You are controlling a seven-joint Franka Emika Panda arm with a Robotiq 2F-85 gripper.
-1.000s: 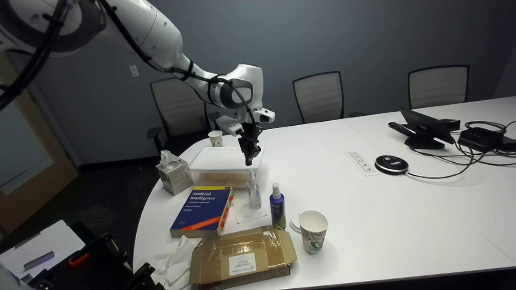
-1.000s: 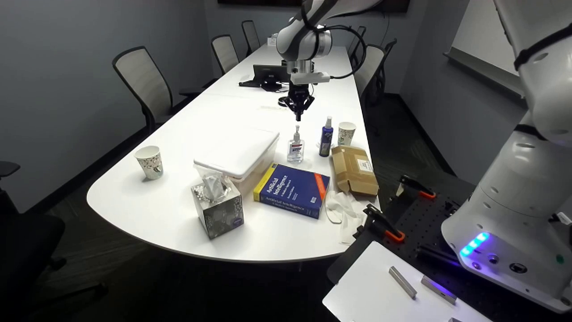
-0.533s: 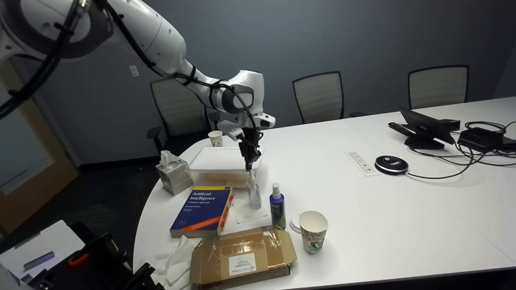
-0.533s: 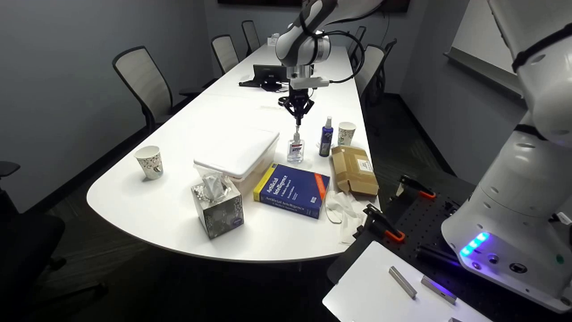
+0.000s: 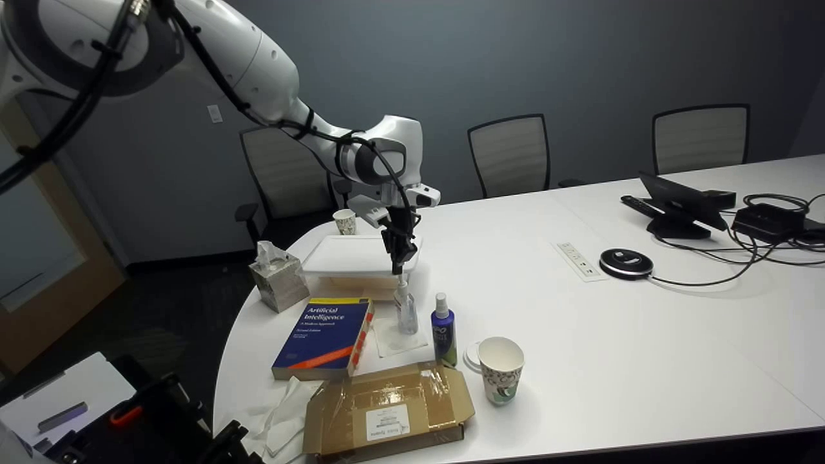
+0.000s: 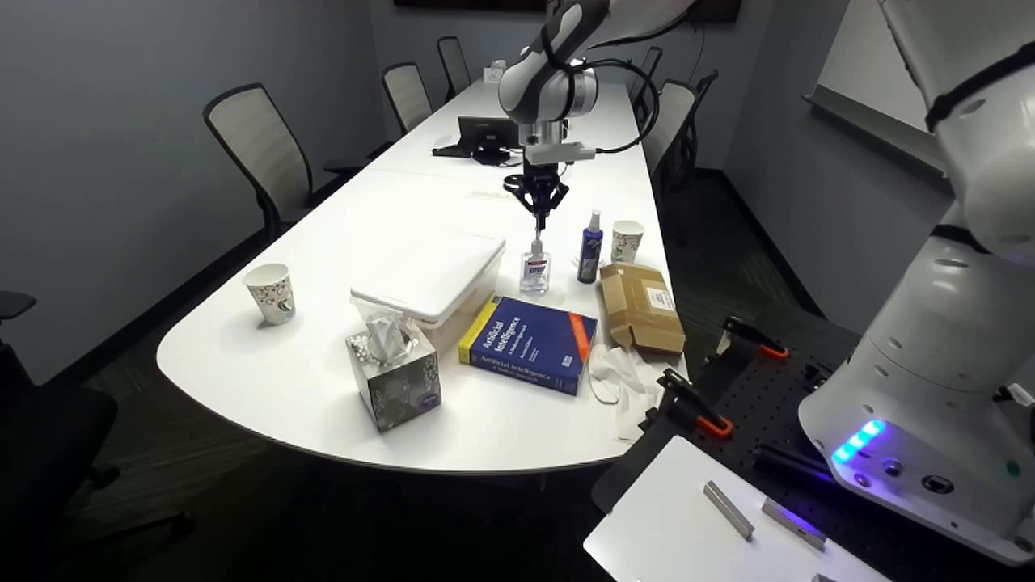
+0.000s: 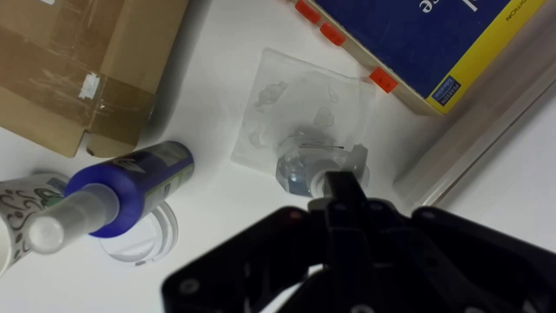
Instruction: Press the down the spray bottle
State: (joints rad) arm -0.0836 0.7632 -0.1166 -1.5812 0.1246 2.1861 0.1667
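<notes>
The black robot hand (image 6: 540,224) is lower than it was a second ago. Then there was a gap under it; now its fingers are pressed together and the tips look to touch the white pump top (image 6: 537,245) of the slim see-through plastic spray bottle (image 6: 534,276). That bottle stands upright on the white bench (image 5: 580,361), with one end of a thin square sheet (image 7: 291,106) under it. The bottle's label is too small to read. The thick blue book (image 6: 530,339) with a yellow strip says "Artificial Intelligence" and, in the wrist view, "PEARSON". The dark-blue bottle (image 5: 444,336) with a white cap shows the letters "PO". A white tissue (image 6: 388,338) pokes out of the gray patterned box (image 6: 398,386). The clear plastic tub (image 6: 475,297) has its flat white lid (image 6: 428,271) on.
</notes>
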